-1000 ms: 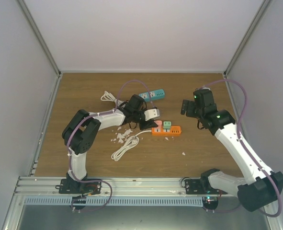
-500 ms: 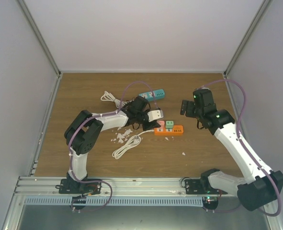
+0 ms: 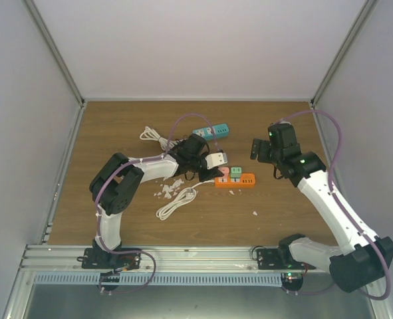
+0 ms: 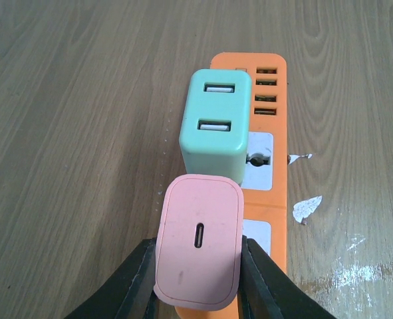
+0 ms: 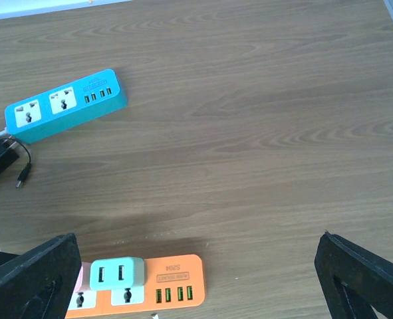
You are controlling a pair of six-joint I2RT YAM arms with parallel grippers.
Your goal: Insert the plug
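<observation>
Plug (image 4: 198,250), pinched in left gripper (image 4: 199,267), has shifted toward 3 o'clock onto orange strip (image 4: 276,166): insertion looks close.

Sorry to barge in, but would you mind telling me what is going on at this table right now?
The left gripper is clamped on a pink plug and holds it at the near end of the orange power strip, right next to a mint-green adapter that is already plugged in. Whether the pink plug is fully seated cannot be told. The right gripper hangs open above the table with nothing in it.
</observation>
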